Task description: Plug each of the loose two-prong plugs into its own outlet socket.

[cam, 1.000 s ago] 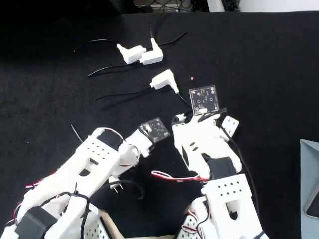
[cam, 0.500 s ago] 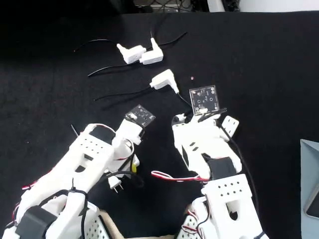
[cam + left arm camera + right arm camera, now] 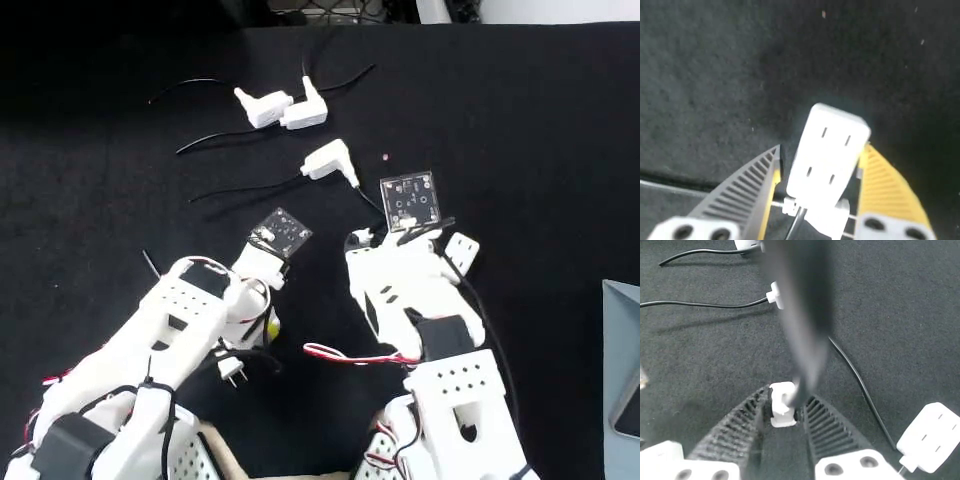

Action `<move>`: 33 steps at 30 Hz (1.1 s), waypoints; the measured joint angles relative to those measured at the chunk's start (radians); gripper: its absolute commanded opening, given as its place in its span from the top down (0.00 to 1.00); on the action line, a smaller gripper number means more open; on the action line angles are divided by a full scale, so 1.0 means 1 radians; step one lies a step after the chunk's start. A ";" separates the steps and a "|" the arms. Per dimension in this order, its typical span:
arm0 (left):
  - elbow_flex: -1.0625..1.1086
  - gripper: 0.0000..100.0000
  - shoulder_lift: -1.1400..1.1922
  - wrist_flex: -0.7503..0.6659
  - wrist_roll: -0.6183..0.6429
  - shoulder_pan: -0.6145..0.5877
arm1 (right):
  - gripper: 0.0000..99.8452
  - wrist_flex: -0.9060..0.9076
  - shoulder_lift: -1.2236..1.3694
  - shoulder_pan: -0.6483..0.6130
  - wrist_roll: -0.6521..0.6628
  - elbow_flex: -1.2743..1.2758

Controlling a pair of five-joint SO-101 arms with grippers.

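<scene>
Left hand (image 3: 821,150) gripping outlet (image 3: 836,129), right hand (image 3: 786,397) pinching plug (image 3: 781,414)

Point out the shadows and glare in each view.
High view: the loose white plugs glare against the black cloth. Left wrist view: a dark shadow lies beside the outlet block. Right wrist view: a soft shadow runs alongside the cord beyond the gripped plug.

Five white plugs (image 3: 330,158), two outlet sockets (image 3: 461,250).
</scene>
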 measured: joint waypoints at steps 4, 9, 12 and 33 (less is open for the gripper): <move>0.000 0.85 0.000 -0.080 0.000 0.003 | 0.99 0.000 0.000 0.000 0.000 0.000; 0.000 0.84 0.000 -0.158 -0.023 -0.035 | 0.99 0.000 0.000 0.000 0.000 0.000; -0.002 0.83 0.000 -0.173 -0.055 -0.084 | 0.99 0.000 0.000 0.000 0.000 0.000; -0.081 0.72 -0.402 0.160 -0.015 -0.404 | 0.99 0.000 0.002 -0.218 0.000 0.000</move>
